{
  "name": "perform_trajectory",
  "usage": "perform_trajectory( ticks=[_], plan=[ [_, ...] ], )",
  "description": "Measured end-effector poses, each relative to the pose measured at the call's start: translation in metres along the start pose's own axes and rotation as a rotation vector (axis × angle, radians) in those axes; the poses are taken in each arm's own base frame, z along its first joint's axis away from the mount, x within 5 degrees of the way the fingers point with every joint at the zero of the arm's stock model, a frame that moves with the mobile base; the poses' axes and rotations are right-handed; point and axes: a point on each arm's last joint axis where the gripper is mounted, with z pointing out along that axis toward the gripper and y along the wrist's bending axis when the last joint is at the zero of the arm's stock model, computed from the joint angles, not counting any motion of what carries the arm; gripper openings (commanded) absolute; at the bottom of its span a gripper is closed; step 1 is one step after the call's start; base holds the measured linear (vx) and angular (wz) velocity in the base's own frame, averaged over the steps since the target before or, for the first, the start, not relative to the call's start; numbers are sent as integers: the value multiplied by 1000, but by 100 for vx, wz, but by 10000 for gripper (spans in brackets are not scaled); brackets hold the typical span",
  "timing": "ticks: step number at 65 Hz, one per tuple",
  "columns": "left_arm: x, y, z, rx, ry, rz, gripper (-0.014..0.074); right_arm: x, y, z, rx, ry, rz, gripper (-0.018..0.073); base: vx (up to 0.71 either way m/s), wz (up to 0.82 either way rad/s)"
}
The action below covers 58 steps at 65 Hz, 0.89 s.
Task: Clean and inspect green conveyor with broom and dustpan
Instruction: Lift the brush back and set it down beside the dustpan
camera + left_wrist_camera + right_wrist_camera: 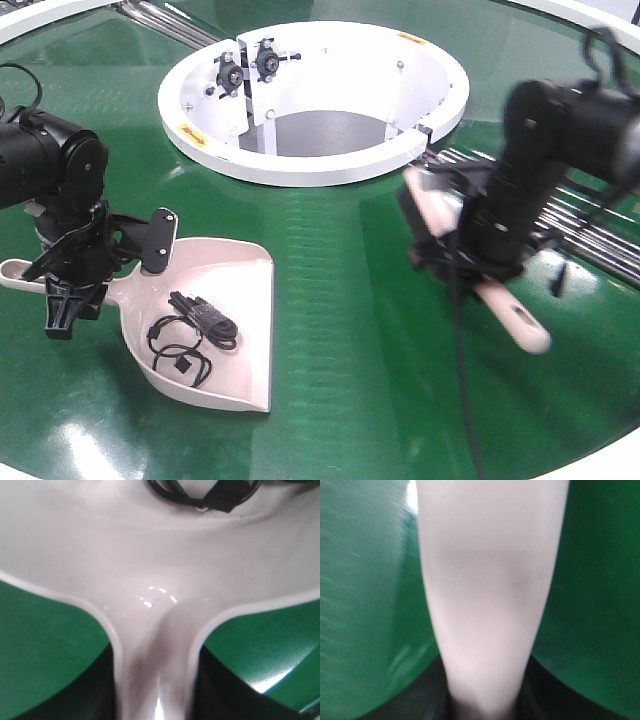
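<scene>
Left tool grips dustpan handle — right tool grips broom.

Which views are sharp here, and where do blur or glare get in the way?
Exterior front view: right hand and broom smeared by motion blur, left hand and dustpan sharp, pale glare patches on the green conveyor. Left wrist view: dustpan soft, small specular spots at its neck. Right wrist view: broom handle runs down the middle of the frame, out of focus.
</scene>
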Motion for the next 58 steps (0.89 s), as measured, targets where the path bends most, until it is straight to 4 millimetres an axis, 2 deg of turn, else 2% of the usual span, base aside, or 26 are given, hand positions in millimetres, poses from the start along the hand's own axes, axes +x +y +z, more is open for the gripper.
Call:
perform_trajectory(
  ticks=[8,16,24,58],
  plan=[
    [0,0,0,0,0,0,-6,15,-14,16,11,72,18,0,0,0],
    [0,0,0,0,0,0,-6,26,-17,34,26,109,25,4,0,0],
    [0,0,0,0,0,0,-6,31,-17,44,27,112,27,7,0,0],
    [0,0,0,0,0,0,-6,35,-18,46,26,144,-2,32,0,0]
  ],
)
